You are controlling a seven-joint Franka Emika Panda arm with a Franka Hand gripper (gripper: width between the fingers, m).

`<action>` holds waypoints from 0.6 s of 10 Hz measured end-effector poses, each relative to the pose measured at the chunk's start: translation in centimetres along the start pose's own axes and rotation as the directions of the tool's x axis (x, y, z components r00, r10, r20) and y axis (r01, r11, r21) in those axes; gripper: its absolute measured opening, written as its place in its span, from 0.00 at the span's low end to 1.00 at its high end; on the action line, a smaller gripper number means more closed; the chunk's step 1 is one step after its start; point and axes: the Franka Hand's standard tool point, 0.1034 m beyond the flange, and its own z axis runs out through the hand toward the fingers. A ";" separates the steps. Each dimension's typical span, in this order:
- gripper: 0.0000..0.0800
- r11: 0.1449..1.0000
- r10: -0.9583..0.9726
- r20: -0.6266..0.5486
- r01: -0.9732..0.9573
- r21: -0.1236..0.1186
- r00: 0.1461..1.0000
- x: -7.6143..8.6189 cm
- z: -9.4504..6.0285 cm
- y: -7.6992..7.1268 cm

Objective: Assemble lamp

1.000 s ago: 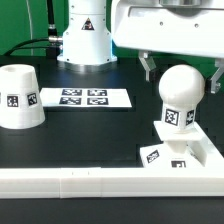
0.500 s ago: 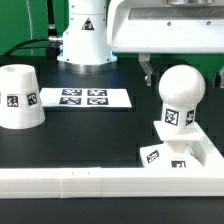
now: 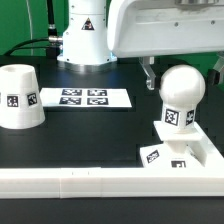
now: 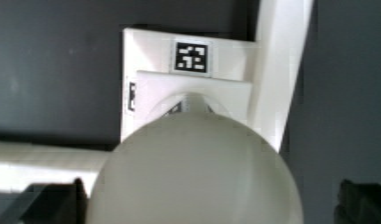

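Bulb [image 3: 182, 90] upright on base [image 3: 203, 152], gripper [image 3: 184, 77] wide open around it (shade [image 3: 20, 97] well apart)

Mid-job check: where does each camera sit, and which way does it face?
Exterior view: off the arm, looking over the white rail across the table at the robot's pedestal; the open claw shows, straddling the bulb.
Wrist view: on the wrist, looking down onto the bulb and square base; claw fingertips flank the bulb.
Shared: bulb, square base, claw.
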 end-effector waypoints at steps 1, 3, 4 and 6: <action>0.87 0.998 -0.055 0.000 0.055 -0.001 0.998 0.0 0.0 -0.2; 0.87 0.959 -0.282 0.009 0.282 -0.024 0.959 -0.1 0.0 -0.1; 0.87 0.930 -0.366 0.012 0.366 -0.023 0.931 -0.1 0.0 0.0; 0.87 0.848 -0.528 0.020 0.529 -0.025 0.849 -0.1 0.1 0.4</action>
